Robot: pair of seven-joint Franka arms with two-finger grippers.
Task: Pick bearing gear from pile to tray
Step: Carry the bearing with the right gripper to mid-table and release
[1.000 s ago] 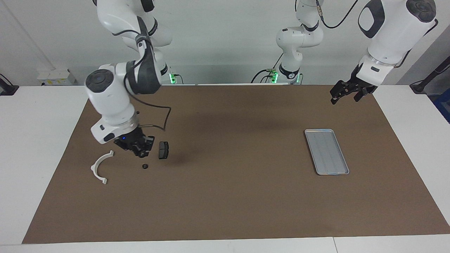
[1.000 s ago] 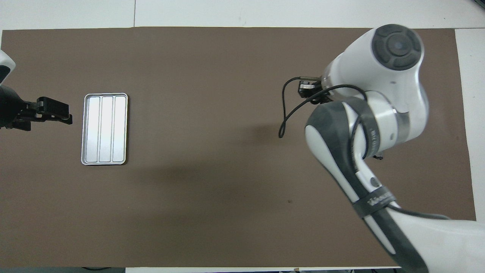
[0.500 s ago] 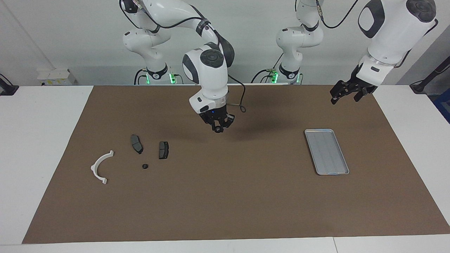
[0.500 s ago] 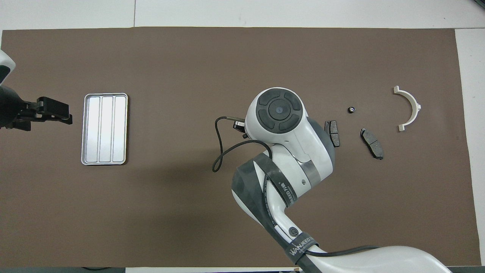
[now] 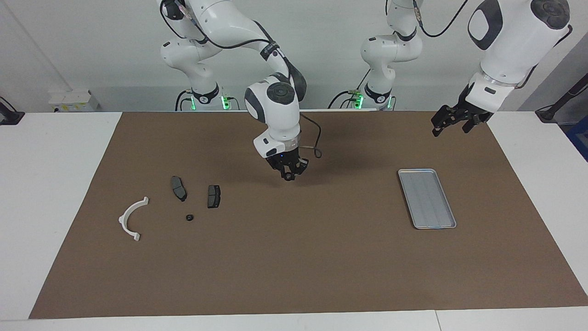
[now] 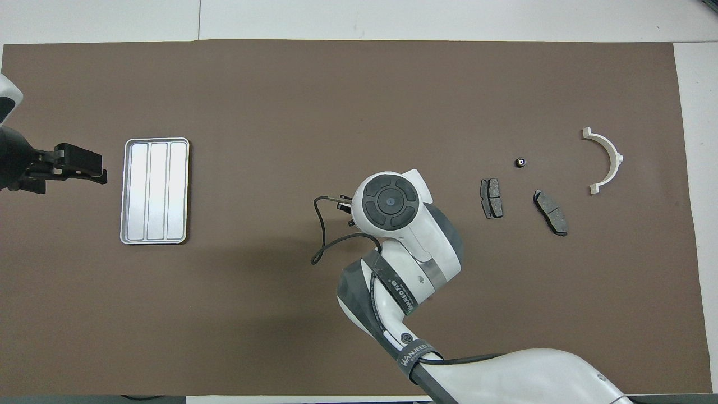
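tray (image 5: pixel 427 198): you see nothing in it | right gripper (image 5: pixel 288 176): raised over mat (image 5: pixel 321 257) mid-table, clamped on small black bearing gear (image 5: pixel 287 176) | left gripper (image 5: pixel 448 122): waits near tray, jaws apart

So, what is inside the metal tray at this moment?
The tray shows only its bare ribbed floor; no part lies in it. Nothing covers it in either view.

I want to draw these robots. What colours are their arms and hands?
Both arms are glossy white with dark grey joint covers and round grey end caps. The right gripper and left gripper are black. A thin black cable loops beside the right wrist, and green lights glow at the bases.
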